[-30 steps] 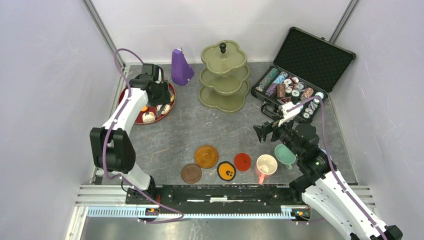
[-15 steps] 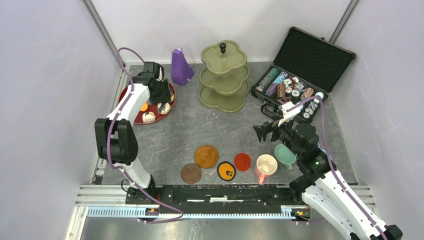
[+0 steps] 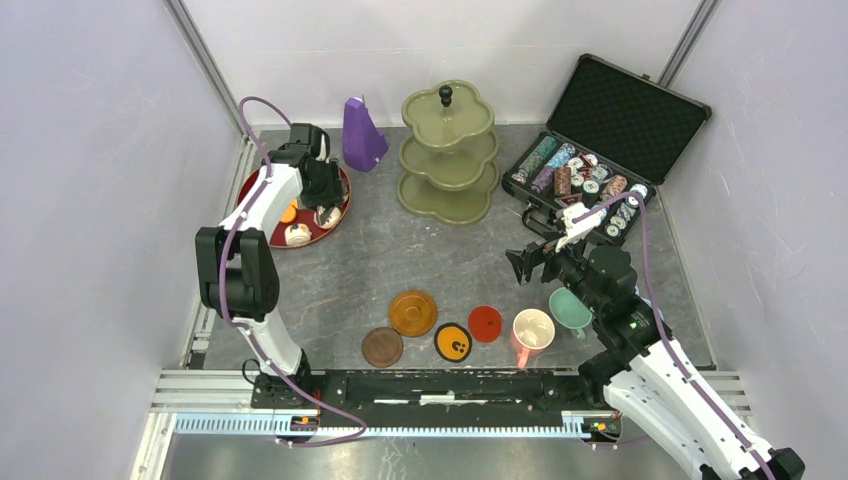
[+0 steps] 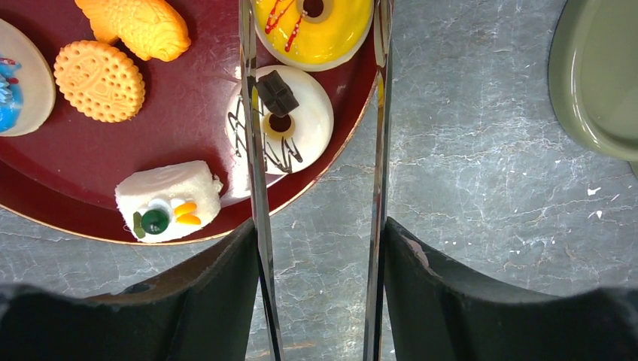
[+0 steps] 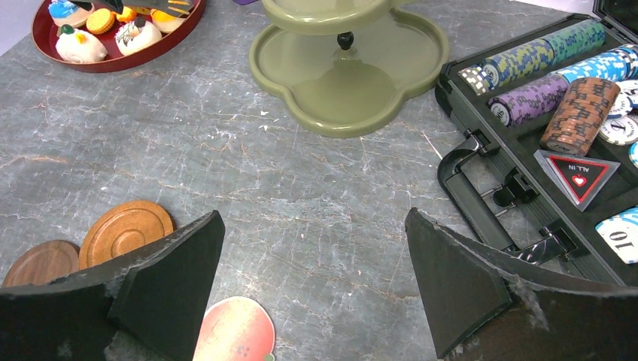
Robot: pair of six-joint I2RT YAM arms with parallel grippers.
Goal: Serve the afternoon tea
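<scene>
A dark red tray (image 3: 268, 243) at the back left holds several small cakes. My left gripper (image 3: 325, 205) hovers over its right side, holding metal tongs (image 4: 256, 150). In the left wrist view (image 4: 320, 233) the tong arms straddle a yellow doughnut, beside a white doughnut with a chocolate piece (image 4: 301, 113) and a white cream cake (image 4: 167, 201). The olive-green three-tier stand (image 3: 449, 150) is bare. My right gripper (image 3: 528, 262) is open and empty above the table. A pink mug (image 3: 533, 330) and a teal mug (image 3: 570, 308) stand near it. The blue and orange mugs are out of view.
Several round coasters lie at the front: orange wood (image 3: 412, 312), dark brown (image 3: 382, 346), black and orange (image 3: 453, 341), red (image 3: 485, 323). A purple pyramid (image 3: 362, 133) stands behind the tray. An open black case of poker chips (image 3: 590, 170) sits at the back right.
My left arm has swung its elbow inward and the gripper with the tongs has shifted slightly over the tray's right side. The right arm has not moved.
</scene>
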